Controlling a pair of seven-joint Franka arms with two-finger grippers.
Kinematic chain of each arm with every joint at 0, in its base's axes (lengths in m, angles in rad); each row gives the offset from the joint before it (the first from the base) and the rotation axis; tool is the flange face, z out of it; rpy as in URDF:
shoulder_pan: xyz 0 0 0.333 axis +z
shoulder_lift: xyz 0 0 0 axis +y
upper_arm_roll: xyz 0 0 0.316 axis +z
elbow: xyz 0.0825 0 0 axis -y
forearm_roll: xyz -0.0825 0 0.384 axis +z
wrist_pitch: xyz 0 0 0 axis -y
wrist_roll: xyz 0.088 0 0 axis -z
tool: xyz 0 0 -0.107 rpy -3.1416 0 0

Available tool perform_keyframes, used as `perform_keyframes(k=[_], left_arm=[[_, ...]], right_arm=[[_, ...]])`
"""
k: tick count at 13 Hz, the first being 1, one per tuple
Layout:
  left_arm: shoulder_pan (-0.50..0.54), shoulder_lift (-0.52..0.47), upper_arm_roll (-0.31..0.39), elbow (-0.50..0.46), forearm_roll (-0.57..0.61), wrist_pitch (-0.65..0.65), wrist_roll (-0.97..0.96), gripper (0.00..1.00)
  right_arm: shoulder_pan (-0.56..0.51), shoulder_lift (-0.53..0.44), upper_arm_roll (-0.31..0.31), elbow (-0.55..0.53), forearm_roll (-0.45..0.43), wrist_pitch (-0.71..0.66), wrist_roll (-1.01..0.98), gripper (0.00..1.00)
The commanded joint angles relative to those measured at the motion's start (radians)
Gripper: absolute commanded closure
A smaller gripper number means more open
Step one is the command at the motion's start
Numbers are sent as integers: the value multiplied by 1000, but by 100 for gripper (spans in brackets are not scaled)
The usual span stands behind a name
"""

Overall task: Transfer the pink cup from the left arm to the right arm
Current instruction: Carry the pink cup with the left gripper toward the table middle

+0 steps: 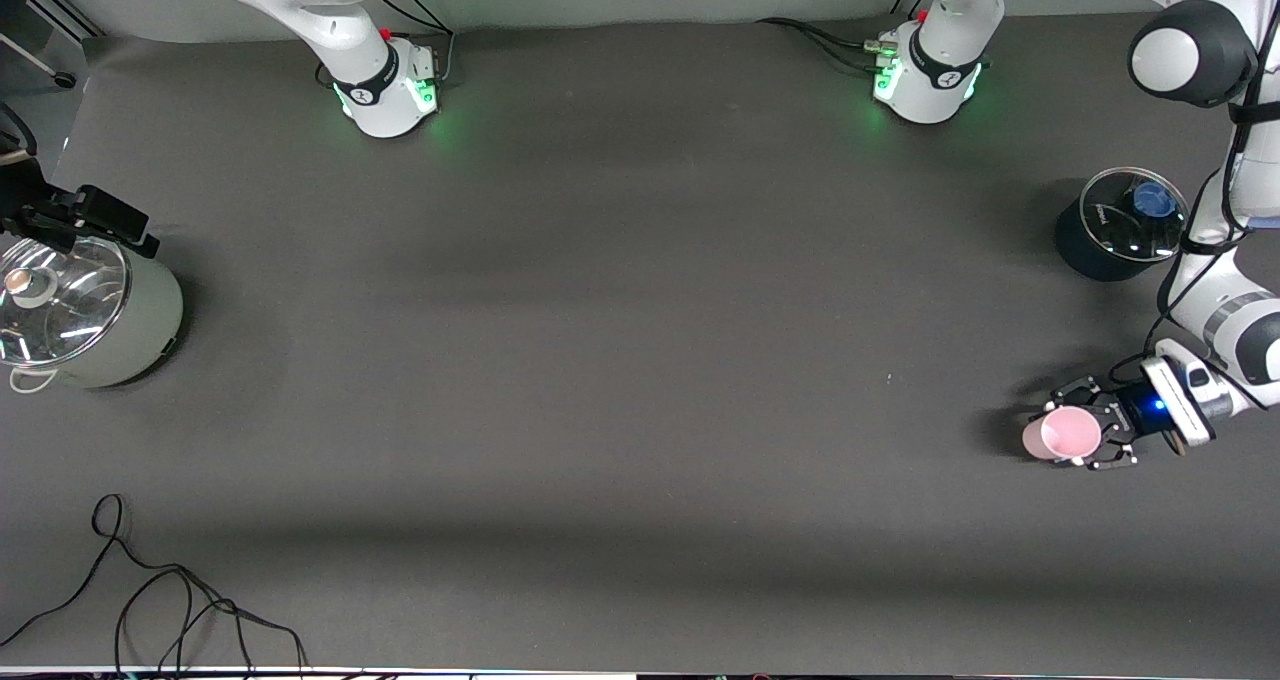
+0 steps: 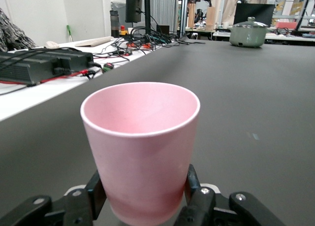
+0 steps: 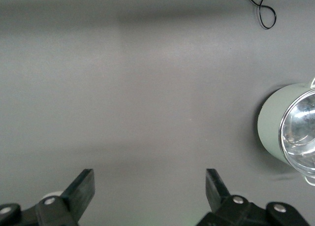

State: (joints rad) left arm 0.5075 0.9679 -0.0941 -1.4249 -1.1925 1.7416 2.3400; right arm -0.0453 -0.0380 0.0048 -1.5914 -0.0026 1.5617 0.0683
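The pink cup [image 1: 1065, 433] is upright near the left arm's end of the table, nearer the front camera than the dark pot. My left gripper [image 1: 1085, 436], the black openwork claw, reaches in sideways a little above the table with a finger on each side of the cup. In the left wrist view the cup [image 2: 141, 147] fills the middle and both fingers [image 2: 193, 184] press on its lower wall; its base is hidden. My right gripper [image 1: 110, 222] hangs open and empty over the table at the right arm's end, beside the green-grey pot; its wrist view [image 3: 150, 186] shows only bare mat between the fingers.
A green-grey pot with a glass lid [image 1: 90, 310] stands at the right arm's end, also in the right wrist view [image 3: 288, 130]. A dark pot with a glass lid and blue knob [image 1: 1120, 222] stands near the left arm. A black cable [image 1: 170, 600] lies near the front edge.
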Motion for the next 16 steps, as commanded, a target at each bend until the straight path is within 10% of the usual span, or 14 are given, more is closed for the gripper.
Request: perform_keyframes(k=[1,9,16], left_arm=[[-38,-90,-64,-45,-21,94,-131,84],[-30,-317,-485,-251,-145,605,-324,89],[-29,-408,-1010,-396,-403,1258,-321,91]], right_arm=[[1,18,0,28,15,-20,18,0],[4,43,0,19,15,-38,19,0],[9,50,0,22,15,-72,19,0]])
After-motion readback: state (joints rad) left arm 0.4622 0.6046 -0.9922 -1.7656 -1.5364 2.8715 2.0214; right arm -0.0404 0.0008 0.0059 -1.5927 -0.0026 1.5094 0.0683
